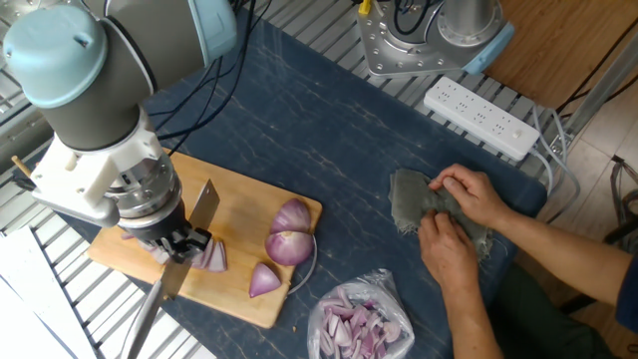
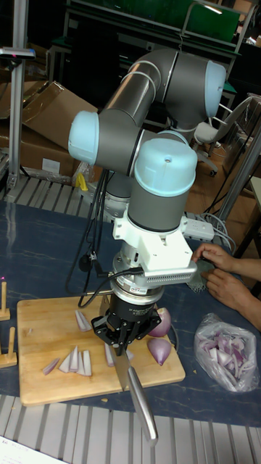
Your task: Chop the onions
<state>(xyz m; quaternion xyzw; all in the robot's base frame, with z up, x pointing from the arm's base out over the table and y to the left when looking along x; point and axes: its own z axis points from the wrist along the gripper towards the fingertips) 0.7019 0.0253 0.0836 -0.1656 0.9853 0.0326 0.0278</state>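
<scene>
A wooden cutting board [image 1: 239, 204] [image 2: 43, 326] carries the onions. Two purple halves [image 1: 290, 231] lie near its right end, with a wedge [image 1: 264, 281] [image 2: 159, 349] in front of them. Another piece [image 1: 210, 257] sits right under the knife, and several thin slices [image 2: 76, 360] lie to the left in the tall fixed view. My gripper [image 1: 184, 242] [image 2: 123, 330] is shut on a steel knife. Its blade [image 1: 206, 202] stands edge-down over the board, and its handle [image 1: 145, 314] [image 2: 141, 406] sticks out past the board's front edge.
A clear plastic bag of small purple onion bits [image 1: 359, 324] [image 2: 225, 351] lies right of the board. A person's hands knead a grey cloth [image 1: 414, 204] at the right. A white power strip [image 1: 481, 118] and a metal base [image 1: 409, 40] stand at the back.
</scene>
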